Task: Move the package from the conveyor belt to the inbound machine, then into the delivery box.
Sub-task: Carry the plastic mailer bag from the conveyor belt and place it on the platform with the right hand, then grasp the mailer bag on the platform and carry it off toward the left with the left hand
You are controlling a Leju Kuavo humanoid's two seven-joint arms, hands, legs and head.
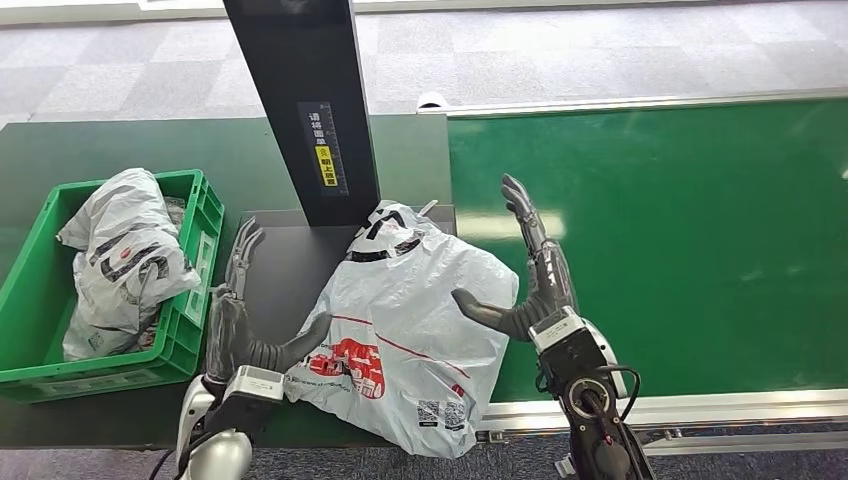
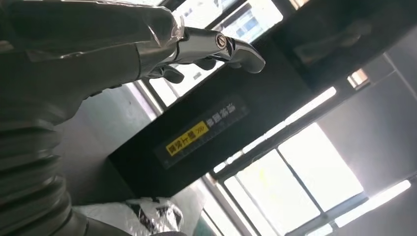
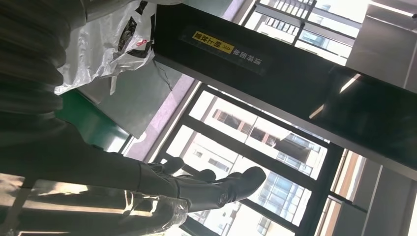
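The package [image 1: 400, 320], a white plastic bag with red print, lies on the black plate [image 1: 285, 260] of the inbound machine, under its dark column [image 1: 305, 100], and overhangs the green conveyor belt [image 1: 680, 240]. My left hand [image 1: 235, 310] stands at the bag's left side with fingers straight up and thumb tip against the bag. At the bag's right side my right hand [image 1: 535, 280] is also upright, its thumb lying on the plastic. Neither hand is closed around the bag. The left wrist view shows the left hand [image 2: 211, 46], column [image 2: 196, 137] and package [image 2: 142, 214]. The right wrist view shows the right hand [image 3: 206, 189] and package [image 3: 108, 44].
The green delivery box [image 1: 205, 215] stands left of the plate and holds other white bags [image 1: 125, 255]. The belt's metal front rail [image 1: 660, 408] runs along the near edge. Grey carpet floor lies beyond the table.
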